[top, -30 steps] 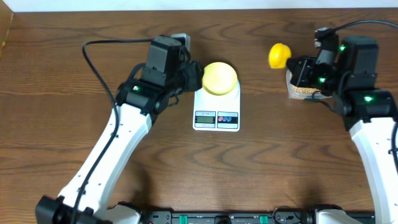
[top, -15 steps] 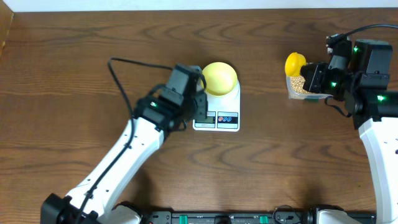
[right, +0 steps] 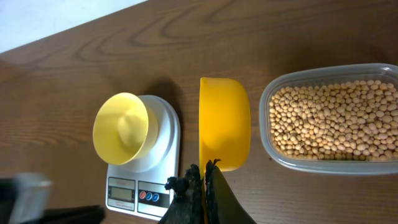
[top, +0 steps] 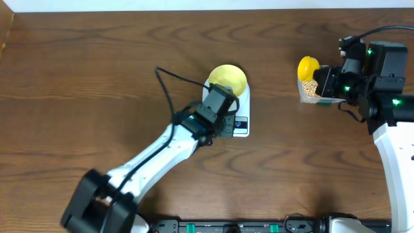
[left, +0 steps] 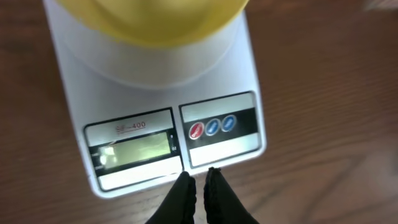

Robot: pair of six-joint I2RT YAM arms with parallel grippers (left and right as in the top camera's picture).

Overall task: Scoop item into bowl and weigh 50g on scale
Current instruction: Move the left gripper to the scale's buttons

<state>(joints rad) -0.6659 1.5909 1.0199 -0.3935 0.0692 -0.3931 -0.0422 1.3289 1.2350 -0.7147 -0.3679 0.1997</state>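
Two arms over a brown wooden table (top: 77,77). The left gripper (left: 199,175) has its fingers pressed together with nothing between them. The tips sit just at the near edge of the scale (left: 68,93), at the seam between the LCD display (left: 134,149) and the button panel (left: 212,126); whether they touch the casing cannot be told. The panel shows one red and two blue round buttons. The display is lit pale green, and its reading is too blurred to make out. The bowl (top: 228,79), pale yellow-green, stands upright on the far part of the scale's platform, and no beans show inside it from the right wrist view. The left arm crosses the near side of the scale in the overhead view and hides most of its front edge. The right gripper (right: 203,167) is clamped on the handle end of a yellow scoop (right: 224,121). It holds the scoop in the air just left of a clear plastic container (right: 311,167) and right of the scale. The scoop's outer shell faces the wrist camera, so its contents cannot be told. The beans (right: 329,118), tan and round, fill the container in a thick layer. The container rests at the right of the table, well apart from the scale.
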